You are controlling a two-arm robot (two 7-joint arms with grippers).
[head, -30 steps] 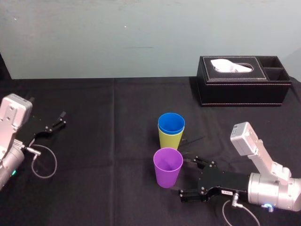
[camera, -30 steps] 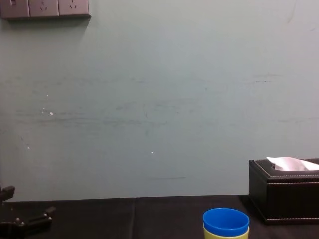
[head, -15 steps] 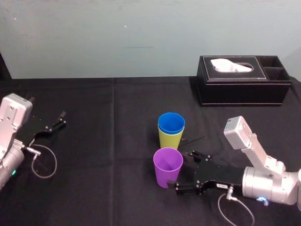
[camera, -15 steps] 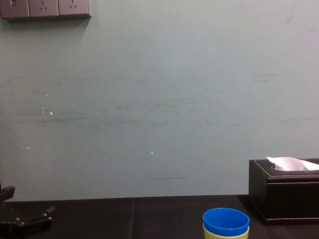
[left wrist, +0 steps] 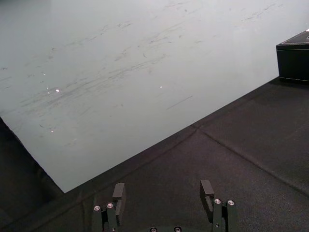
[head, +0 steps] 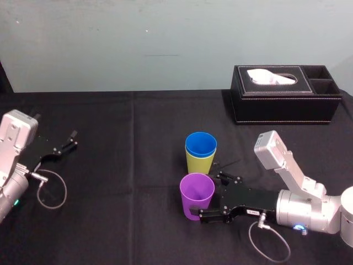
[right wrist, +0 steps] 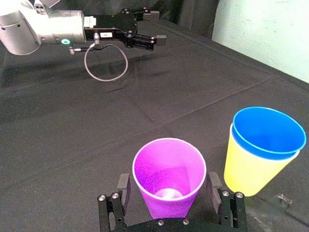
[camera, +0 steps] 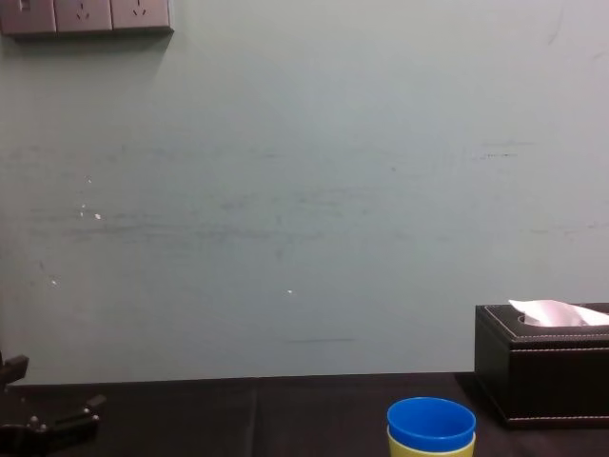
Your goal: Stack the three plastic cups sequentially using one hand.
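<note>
The black right gripper [head: 210,195] is held wide astride the upright purple plastic tumbler [head: 197,196], its mouth turned up. Just behind it, the blue plastic tumbler [head: 201,144] is nested upright in the lime-green plastic tumbler [head: 199,164]. The left gripper [left wrist: 162,189] is parked, fingers spread, well to the purple tumbler's left.

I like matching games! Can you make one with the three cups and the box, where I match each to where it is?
1 purple cup
2 blue cup
3 green cup
4 tissue box

A inside another cup
B at the back, on the right
C between the fingers of the right gripper
D holding a cup inside it

Pairs: 1-C, 2-A, 3-D, 4-B

The left gripper sits idle, far left.
</note>
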